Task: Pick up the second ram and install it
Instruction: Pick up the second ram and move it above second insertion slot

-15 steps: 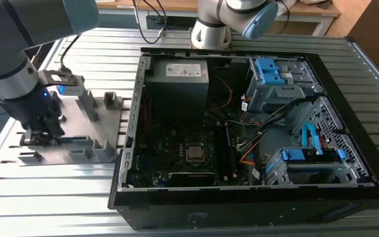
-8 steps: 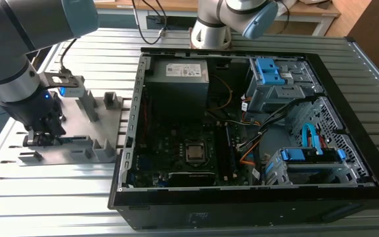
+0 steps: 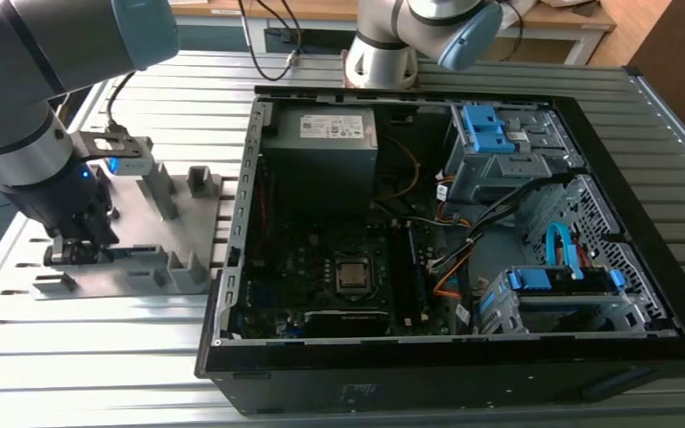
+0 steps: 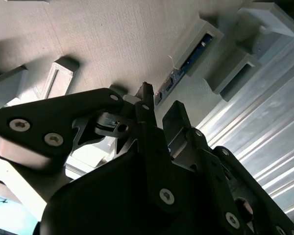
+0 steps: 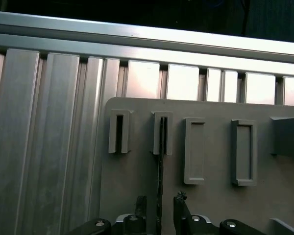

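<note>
The second ram (image 5: 160, 166) stands on edge in a slot of the grey fixture (image 5: 132, 181), seen as a thin dark strip; in the second wrist view its blue edge (image 4: 192, 55) shows between pale holders. My gripper (image 5: 159, 204) is down over its near end. One dark finger (image 5: 141, 205) sits on each side of the stick with a gap, so the gripper is open. In the exterior view the gripper (image 3: 78, 248) hangs low over the fixture (image 3: 140, 259), at the view's left, beside the open computer case (image 3: 242, 267).
The fixture carries upright posts (image 3: 158, 187) and empty slot holders (image 5: 244, 152) close to my fingers. The motherboard (image 3: 349, 276) lies inside the case among cables and drive cages (image 3: 498, 143). A second arm's base (image 3: 381, 62) stands behind the case. The table top is ribbed aluminium (image 5: 44, 147).
</note>
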Controlling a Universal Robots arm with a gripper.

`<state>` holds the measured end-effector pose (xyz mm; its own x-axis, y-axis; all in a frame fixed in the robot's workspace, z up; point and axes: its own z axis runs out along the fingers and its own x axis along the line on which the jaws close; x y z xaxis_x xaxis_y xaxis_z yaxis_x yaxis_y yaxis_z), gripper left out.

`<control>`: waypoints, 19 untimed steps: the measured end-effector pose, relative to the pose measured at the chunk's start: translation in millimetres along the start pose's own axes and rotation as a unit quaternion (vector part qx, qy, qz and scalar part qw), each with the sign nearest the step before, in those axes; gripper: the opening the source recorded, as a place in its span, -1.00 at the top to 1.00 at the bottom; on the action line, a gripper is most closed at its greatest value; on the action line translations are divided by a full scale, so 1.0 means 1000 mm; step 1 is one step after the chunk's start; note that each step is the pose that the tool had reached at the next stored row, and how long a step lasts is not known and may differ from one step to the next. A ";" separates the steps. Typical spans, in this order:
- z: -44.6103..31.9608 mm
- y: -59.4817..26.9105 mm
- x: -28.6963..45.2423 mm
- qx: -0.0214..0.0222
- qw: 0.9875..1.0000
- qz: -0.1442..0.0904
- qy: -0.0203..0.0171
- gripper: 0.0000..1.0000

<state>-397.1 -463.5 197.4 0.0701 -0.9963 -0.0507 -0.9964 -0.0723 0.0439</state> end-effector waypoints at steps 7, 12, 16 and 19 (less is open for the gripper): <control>0.0003 0.0000 0.0000 0.000 1.000 0.000 0.000 0.44; 0.0004 0.0000 0.0000 0.000 1.000 0.000 0.000 0.74; 0.0006 0.0000 0.0000 0.000 1.000 0.000 0.000 0.74; 0.0007 -0.0001 0.0000 0.000 1.000 0.000 0.000 0.74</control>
<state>-397.1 -463.5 196.7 0.0701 -0.9962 -0.0508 -0.9964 -0.0723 0.0438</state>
